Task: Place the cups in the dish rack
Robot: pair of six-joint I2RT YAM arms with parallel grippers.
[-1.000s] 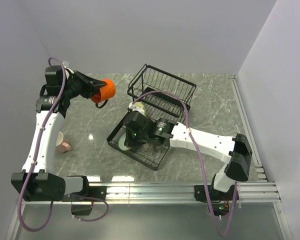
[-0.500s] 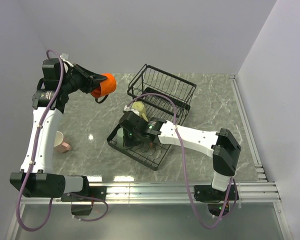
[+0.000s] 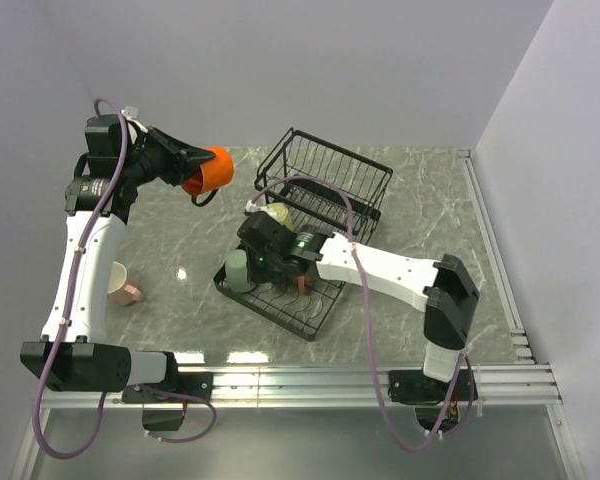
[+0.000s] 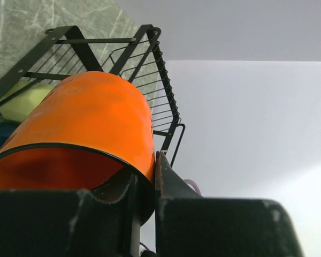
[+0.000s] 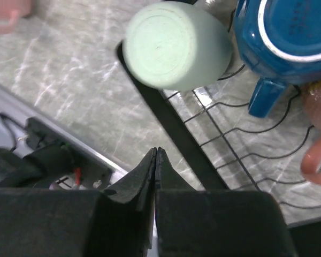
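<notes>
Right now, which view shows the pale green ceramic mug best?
Right wrist view: the pale green ceramic mug is large and sharp, base toward the camera, at the black wire rack's edge. Top external shows it small, from above. Left wrist does not show it.

The right wrist view cuts off 2 mugs inside the dish rack, the blue mug at the top edge and a salmon mug at the right, and from above the right arm covers most of both.
</notes>
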